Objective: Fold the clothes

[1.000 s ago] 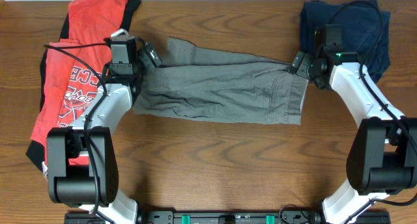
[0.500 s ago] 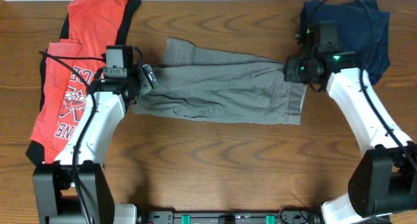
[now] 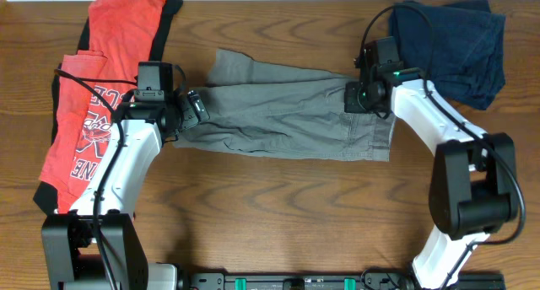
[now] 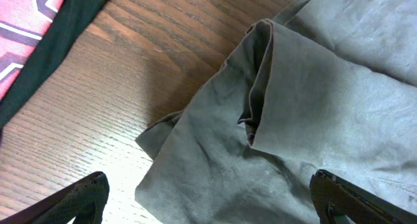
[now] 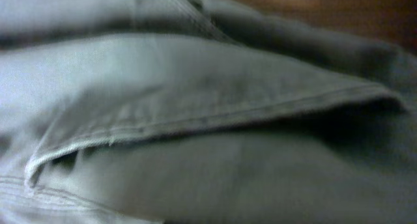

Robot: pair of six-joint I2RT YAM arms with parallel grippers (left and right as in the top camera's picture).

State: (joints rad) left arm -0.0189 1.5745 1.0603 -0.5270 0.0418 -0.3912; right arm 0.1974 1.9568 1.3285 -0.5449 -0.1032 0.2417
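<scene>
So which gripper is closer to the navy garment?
Right. The right gripper is over the grey shorts near the navy garment; the left gripper is at the shorts' far end.

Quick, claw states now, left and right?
Left claw: open, over the grey shorts' leg end, gripping nothing.
Right claw: at the shorts' waistband; open or closed cannot be told.

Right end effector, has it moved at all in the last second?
Yes. The right end effector has shifted left, away from the navy garment and further over the waistband end of the grey shorts.
</scene>
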